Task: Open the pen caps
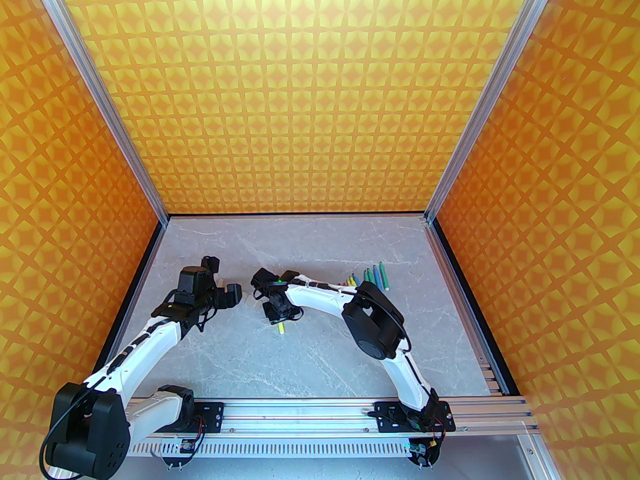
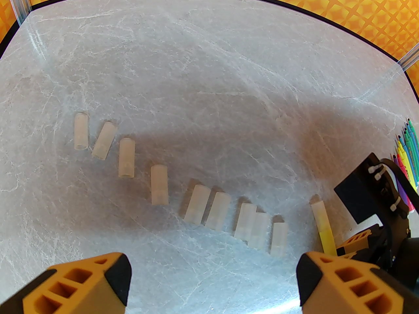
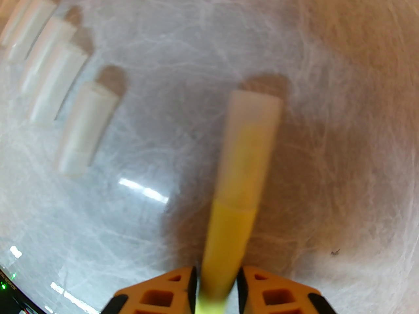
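At the left, the left claw (image 2: 212, 276) hung wide open above the table (image 2: 209, 61), holding nothing, its two orange fingers well apart. Ahead of it lay a ragged row of loose caps (image 2: 159, 185), pale tubes lying flat and already off their pens, some touching their neighbours. Just right of that row came the piece in hand: the yellow pen (image 2: 328, 240), with its cap (image 2: 320, 214) on. The right claw (image 3: 217, 286) was closed on the yellow barrel, a finger pressed to each side. The pen ran straight out from between them, with the capped end farthest from that claw and pointing away from it. Whether the pen rested on the table or was held just off it could not be told. The coming move probably turned on one relation. The cap lay to the right of the open left claw, a little beyond its right finger, and the pen's long axis ran crosswise to the line between the left fingers. These could therefore close across the cap and draw it off along the barrel. The left arm was the free one and stood near the cap. Farther right, the other pens (image 1: 372, 278) lay side by side in a fan, well apart from both claws.
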Available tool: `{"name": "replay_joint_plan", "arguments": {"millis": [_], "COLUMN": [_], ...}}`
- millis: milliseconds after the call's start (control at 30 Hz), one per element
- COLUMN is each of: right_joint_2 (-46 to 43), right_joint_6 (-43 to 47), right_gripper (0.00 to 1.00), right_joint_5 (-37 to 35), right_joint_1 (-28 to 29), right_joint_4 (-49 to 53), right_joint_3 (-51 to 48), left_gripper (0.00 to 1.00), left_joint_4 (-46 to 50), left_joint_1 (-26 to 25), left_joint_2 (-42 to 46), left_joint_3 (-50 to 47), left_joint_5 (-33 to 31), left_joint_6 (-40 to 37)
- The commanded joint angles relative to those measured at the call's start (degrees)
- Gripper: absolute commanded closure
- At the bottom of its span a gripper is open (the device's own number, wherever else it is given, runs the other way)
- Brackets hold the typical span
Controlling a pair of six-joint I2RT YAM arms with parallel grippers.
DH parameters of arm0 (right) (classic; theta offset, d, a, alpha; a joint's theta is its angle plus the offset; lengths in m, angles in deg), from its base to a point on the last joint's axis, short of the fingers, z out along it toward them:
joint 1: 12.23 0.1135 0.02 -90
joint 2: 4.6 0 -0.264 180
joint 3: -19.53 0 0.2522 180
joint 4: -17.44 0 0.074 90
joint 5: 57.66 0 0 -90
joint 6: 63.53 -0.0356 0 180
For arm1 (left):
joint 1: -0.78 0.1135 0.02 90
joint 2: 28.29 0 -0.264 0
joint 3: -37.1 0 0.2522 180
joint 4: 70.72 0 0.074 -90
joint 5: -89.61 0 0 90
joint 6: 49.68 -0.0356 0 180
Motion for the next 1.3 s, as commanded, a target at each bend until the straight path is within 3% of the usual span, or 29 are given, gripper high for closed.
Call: {"name": "replay_joint_plan", "arguments": {"millis": [0,200,367,500,667,867,1133,1267], "right_joint_2": [3.19,5.48,6.54,3.42,-0.74,-9.96,-21.98,-26.55], "right_joint_6": [-0.99,-0.61,-0.79,-1.40,-1.22,-0.28,2.16,4.27], "right_gripper": [0.76,0.79,0.87,0.99,1.00,1.00,1.00,1.00], "right_joint_5": [-1.71,-2.90,-2.91,-4.34,-6.42,-1.90,3.57,6.25], "right_joint_1": [0.33,0.36,0.36,0.35,0.35,-0.70,-4.11,-5.36], "right_joint_4": [3.53,6.34,6.31,3.82,1.72,-12.11,-27.89,-35.70], "right_joint_3": [1.96,4.98,5.33,2.94,0.28,-10.07,-25.06,-31.51], "left_gripper": [0.12,0.12,0.12,0.12,0.12,0.13,0.16,0.17], "left_joint_4": [-0.61,-0.52,-0.53,-0.39,-0.35,-1.09,-4.36,-6.17], "left_joint_1": [0.51,0.66,0.68,0.64,0.67,0.58,0.42,0.25], "left_joint_2": [1.14,1.67,1.70,1.65,1.65,1.66,2.67,-1.32], "left_joint_3": [-0.78,-1.11,-1.27,-1.22,-1.22,-1.39,-0.87,0.51], "left_joint_5": [-0.48,-0.47,-0.64,-0.57,-0.46,1.12,8.94,14.70], "left_joint_6": [0.03,-0.23,-0.32,-0.74,-1.46,-2.05,-0.61,-0.29]}}
